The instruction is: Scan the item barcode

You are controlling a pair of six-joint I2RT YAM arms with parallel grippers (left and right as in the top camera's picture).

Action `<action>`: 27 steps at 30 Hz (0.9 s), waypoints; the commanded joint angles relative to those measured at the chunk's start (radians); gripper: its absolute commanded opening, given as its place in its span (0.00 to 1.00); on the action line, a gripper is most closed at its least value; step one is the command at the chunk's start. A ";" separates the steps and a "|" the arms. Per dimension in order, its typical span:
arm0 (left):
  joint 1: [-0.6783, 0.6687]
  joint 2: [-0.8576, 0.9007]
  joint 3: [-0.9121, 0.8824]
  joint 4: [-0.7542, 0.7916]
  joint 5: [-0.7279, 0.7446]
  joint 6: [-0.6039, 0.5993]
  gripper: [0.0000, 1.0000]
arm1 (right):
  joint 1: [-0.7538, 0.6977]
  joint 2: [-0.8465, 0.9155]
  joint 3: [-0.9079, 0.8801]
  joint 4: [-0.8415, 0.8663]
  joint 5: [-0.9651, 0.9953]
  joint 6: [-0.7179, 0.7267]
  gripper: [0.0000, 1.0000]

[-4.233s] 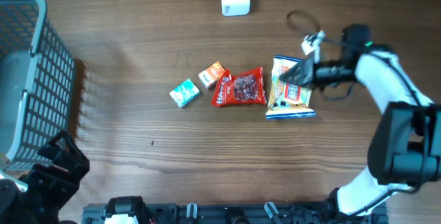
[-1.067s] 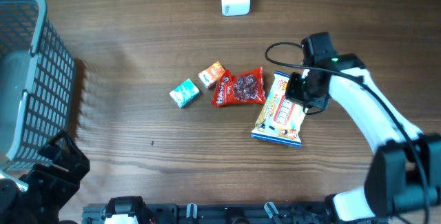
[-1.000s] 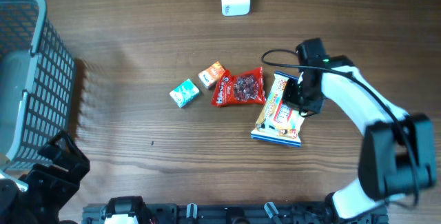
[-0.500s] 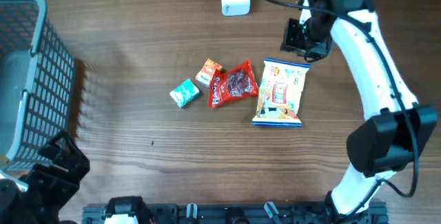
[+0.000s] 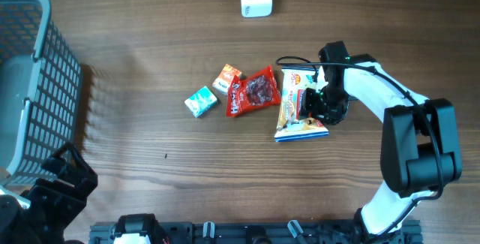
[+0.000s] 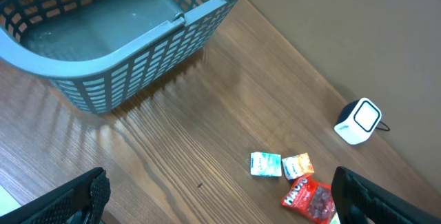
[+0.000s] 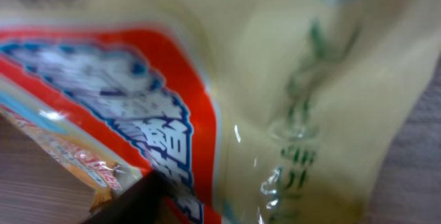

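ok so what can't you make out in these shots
- snack bag print: right wrist view, a blurred close-up, no code readable.
- right claw: overhead, its own body covers the tips over the bag; open or shut unclear.
- teal box and orange box: overhead, print too small.

Grey mesh basket [image 6: 138,72], white scanner [image 6: 358,121] back middle, teal packet [image 6: 265,163], orange packet [image 6: 299,164], red packet [image 6: 310,198] clustered
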State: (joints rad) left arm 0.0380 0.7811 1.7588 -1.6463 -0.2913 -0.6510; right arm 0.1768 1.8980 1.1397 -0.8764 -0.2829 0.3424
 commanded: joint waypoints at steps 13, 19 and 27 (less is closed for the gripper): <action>0.006 -0.001 0.001 0.002 -0.013 -0.012 1.00 | 0.200 0.062 0.612 -0.670 0.789 0.290 0.04; 0.006 -0.001 0.001 0.002 -0.013 -0.012 1.00 | 0.269 0.254 0.601 -0.735 0.864 0.341 0.04; 0.006 -0.001 0.001 0.002 -0.013 -0.012 1.00 | 0.480 0.344 0.648 -0.735 0.758 0.285 0.46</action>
State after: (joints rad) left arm 0.0380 0.7815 1.7588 -1.6463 -0.2913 -0.6506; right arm 0.5617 2.2330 1.7416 -1.6119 0.5163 0.6487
